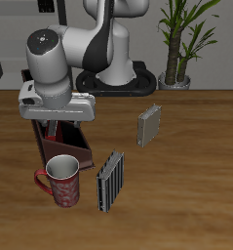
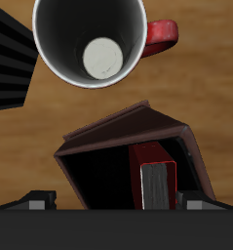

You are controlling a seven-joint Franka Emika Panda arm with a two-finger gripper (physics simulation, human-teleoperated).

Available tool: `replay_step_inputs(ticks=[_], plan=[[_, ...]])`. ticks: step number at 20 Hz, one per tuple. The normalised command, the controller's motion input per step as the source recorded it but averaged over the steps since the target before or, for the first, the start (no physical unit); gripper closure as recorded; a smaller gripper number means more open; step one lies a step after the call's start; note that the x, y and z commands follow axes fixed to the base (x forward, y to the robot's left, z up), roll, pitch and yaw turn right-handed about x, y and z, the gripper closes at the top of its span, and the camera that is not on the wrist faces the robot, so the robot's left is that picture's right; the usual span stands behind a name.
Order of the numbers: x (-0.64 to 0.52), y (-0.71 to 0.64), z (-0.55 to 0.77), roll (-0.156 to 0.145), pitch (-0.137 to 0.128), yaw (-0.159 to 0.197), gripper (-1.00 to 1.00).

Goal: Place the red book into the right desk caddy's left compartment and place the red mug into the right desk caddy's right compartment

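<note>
The right desk caddy (image 1: 73, 146) is a dark maroon box under my gripper (image 1: 58, 119). In the wrist view the caddy (image 2: 108, 132) lies just below my gripper (image 2: 116, 202), whose fingers (image 2: 32, 202) are spread wide. The red book (image 2: 153, 181) stands upright inside the caddy between the fingers, touching neither, next to a wider dark empty section. I cannot tell which compartment holds it. The red mug (image 1: 62, 182) stands upright on the table just before the caddy's front end. It also shows in the wrist view (image 2: 89, 39), white inside.
A grey-striped book (image 1: 109, 182) stands beside the mug, and its edge shows in the wrist view (image 2: 11, 63). A plain beige-grey book (image 1: 148, 125) stands farther back mid-table. A potted plant (image 1: 181, 44) is behind the table.
</note>
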Motion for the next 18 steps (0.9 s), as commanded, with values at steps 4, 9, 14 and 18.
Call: replay_step_inputs(ticks=[4, 9, 14, 18], plan=[[-0.07, 0.24, 0.50, -0.044, -0.101, 0.062, -1.00], [0.04, 0.07, 0.40, -0.085, -0.089, 0.104, -1.00], [0.08, 0.01, 0.29, -0.035, -0.014, 0.089, -1.00], [0.09, 0.07, 0.41, -0.065, -0.045, 0.110, -1.00]])
